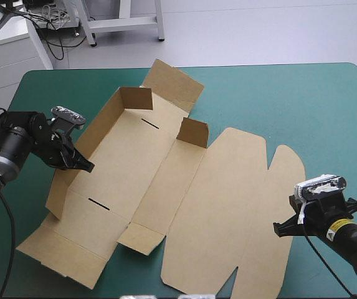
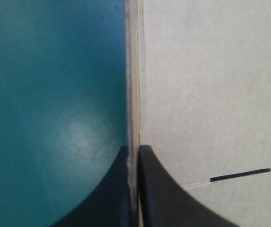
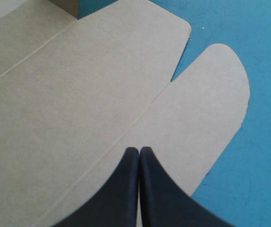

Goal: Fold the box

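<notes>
Left gripper [image 1: 85, 165], black curved-fin fingers, is clamped on the brown cut-board box [image 1: 184, 205]. In the left wrist view the sheet's edge runs straight btwn the near-closed fingertips, w/ teal-green table cover [image 1: 290, 99] on one side and board on the other. What it pinches is the long left side wall [image 1: 63, 193], raised but leaning outward.

Step in hand, as I judge it: turning the whole box by that wall, early in tray-forming. The far end tab [image 1: 136, 98] is up and so is a small corner tab [image 1: 192, 132]. The near end flap [image 1: 60, 255] lies flat. The two thin black slots [image 1: 97, 201] in the base are empty.

Next move prob. calls for keeping the pinch, swinging the whole sheet round on the table, then getting end tabs inside the wall. That likely needs a 2nd hand.

Box sits left-centre on the table. The tray part's long axis runs diagonally, near end toward the near-left corner and far end toward the middle of the far edge. The broad flat lid panel [image 1: 228, 205] spreads off to the right, lying flat.

The rounded lid flap [image 3: 211, 104] is the sheet's right-most part. Right gripper [image 3: 139, 149] hangs over it, fingers together in one arch, holding nothing, well apart from the wall.
</notes>
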